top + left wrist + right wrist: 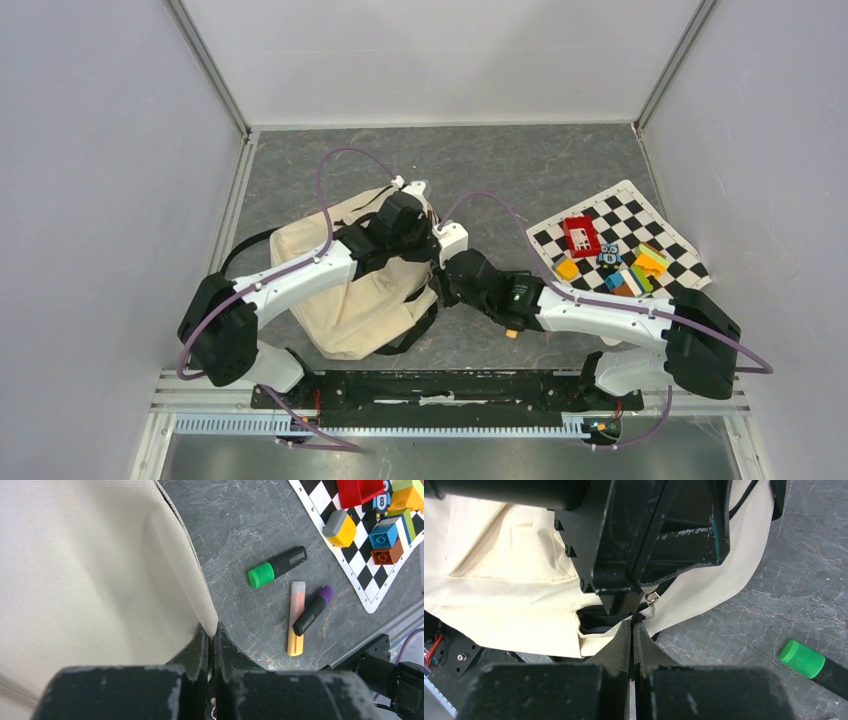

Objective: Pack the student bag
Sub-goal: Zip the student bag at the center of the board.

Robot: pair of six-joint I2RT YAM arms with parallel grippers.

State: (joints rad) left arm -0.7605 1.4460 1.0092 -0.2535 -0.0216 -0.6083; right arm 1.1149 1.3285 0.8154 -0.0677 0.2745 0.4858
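— Bag position?
— Lying cream side up on the left half of the table, both arms reaching over it.
— Left gripper?
— Fingers closed, pinching the bag's fabric edge.
— Right gripper?
— Fingers pressed together at the zipper, beside its metal ring. They hold the bag.

One student bag and one checkered mat are seen. Three markers are counted. The toy blocks cannot be counted exactly.
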